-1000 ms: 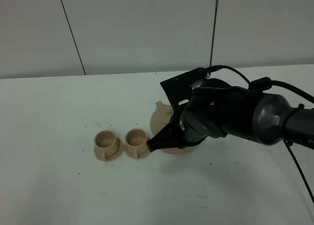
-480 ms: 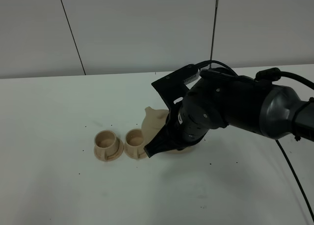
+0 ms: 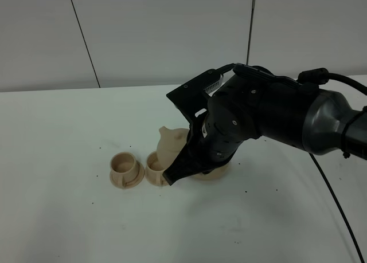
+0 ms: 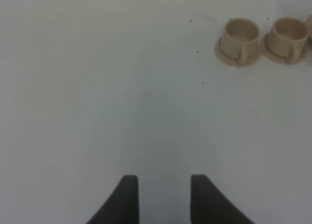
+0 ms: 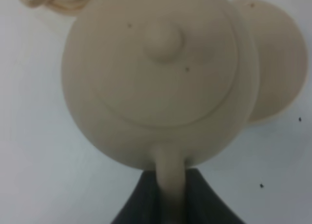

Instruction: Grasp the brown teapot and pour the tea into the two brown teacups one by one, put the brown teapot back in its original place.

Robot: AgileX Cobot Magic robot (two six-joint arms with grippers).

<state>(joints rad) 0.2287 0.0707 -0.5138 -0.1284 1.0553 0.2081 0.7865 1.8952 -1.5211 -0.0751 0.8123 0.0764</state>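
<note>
The right pincer [image 5: 170,197] is clamped on the loop handle [image 5: 169,177] of the brown teapot [image 5: 161,77], one dark finger on each side of the loop. The pot's round body spreads out directly ahead of the fingertips, and its lid knob [image 5: 163,38] sits further ahead in the middle of the lid. The spout cannot be made out from the wrist. In the high camera the pot leans away from the pincer toward the cups, and the arm covers much of it.

Just beyond the far side of the pot is the nearer teacup [image 3: 156,161] on its small saucer [image 3: 153,177]. The pot's front edge is over or against this cup, but I cannot tell which. The farther teacup [image 3: 124,163] stands just beside the first, further from the pincer. The wide saucer [image 5: 278,77] lies bare on the white table [image 4: 73,112], off to one side of the pincer, with the pot overlapping about half of it.

The left pincer [image 4: 163,199] is spread apart with nothing between its fingers. It hangs over bare table, with both cups far ahead of it and to one side.
</note>
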